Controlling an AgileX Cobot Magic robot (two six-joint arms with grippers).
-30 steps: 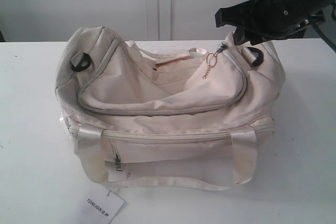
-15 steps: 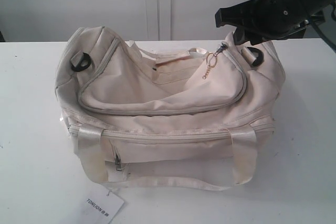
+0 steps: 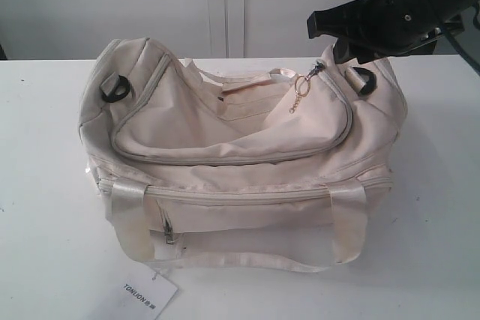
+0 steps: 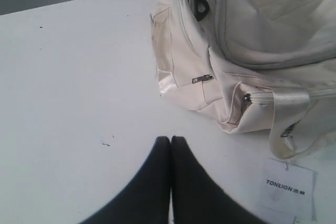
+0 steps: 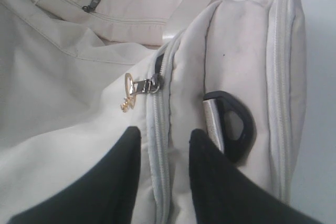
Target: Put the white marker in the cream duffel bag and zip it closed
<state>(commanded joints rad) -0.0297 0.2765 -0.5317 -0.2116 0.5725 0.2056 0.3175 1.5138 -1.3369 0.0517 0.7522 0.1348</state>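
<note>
On the white table [image 3: 45,245] the cream duffel bag [image 3: 225,148] sits exactly where it was a second ago, nothing's budged as far as I can see. My right gripper [image 5: 165,135] hangs over the bag's right end same as before, jaws parted, straddling the top zipper, with the gold chain pull [image 5: 127,97] just ahead of them. My left gripper [image 4: 170,141] is pinched shut on nothing, over bare table near the bag's corner. Can't see the white marker in any view.
</note>
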